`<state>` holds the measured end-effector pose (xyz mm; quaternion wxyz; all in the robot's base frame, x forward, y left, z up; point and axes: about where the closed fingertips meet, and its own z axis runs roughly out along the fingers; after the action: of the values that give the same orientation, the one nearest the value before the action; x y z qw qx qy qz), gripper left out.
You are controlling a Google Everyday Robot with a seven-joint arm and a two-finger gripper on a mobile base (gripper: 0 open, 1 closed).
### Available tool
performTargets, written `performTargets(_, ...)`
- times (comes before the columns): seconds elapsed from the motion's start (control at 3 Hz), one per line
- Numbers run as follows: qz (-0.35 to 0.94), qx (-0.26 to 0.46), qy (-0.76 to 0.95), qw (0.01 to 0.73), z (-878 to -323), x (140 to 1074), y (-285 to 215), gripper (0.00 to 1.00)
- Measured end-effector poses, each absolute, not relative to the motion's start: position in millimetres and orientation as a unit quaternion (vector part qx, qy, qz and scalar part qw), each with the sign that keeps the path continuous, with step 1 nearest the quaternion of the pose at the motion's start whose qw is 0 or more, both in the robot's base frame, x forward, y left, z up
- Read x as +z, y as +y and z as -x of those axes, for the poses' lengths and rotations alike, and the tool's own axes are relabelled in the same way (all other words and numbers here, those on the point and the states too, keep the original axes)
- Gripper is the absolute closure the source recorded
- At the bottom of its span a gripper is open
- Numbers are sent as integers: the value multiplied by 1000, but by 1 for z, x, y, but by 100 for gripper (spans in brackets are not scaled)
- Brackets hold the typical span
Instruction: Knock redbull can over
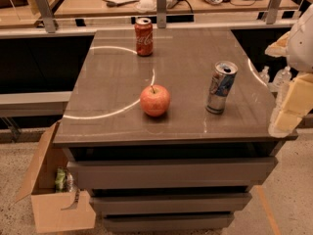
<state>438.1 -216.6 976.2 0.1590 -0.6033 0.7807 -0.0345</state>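
The redbull can (220,88), slim, silver and blue with an opened shiny top, stands upright on the right part of the grey table (112,82). My gripper (288,115), pale yellow under a white arm part, hangs at the table's right front corner, to the right of the can and apart from it. Nothing is seen held in it.
A red apple (155,100) sits left of the can near the table's middle. A red cola can (144,36) stands at the back. An open cardboard box (54,199) lies on the floor at the left. Water bottles (274,76) stand beyond the right edge. Drawers (171,173) sit under the tabletop.
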Motion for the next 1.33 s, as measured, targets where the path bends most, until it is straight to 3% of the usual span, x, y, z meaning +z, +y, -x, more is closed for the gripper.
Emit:
performTargets(0.67, 580, -8, 793, 187, -440, 972, -217, 0)
performTargets(1.33, 440, 98, 829, 332, -447, 936, -234, 0)
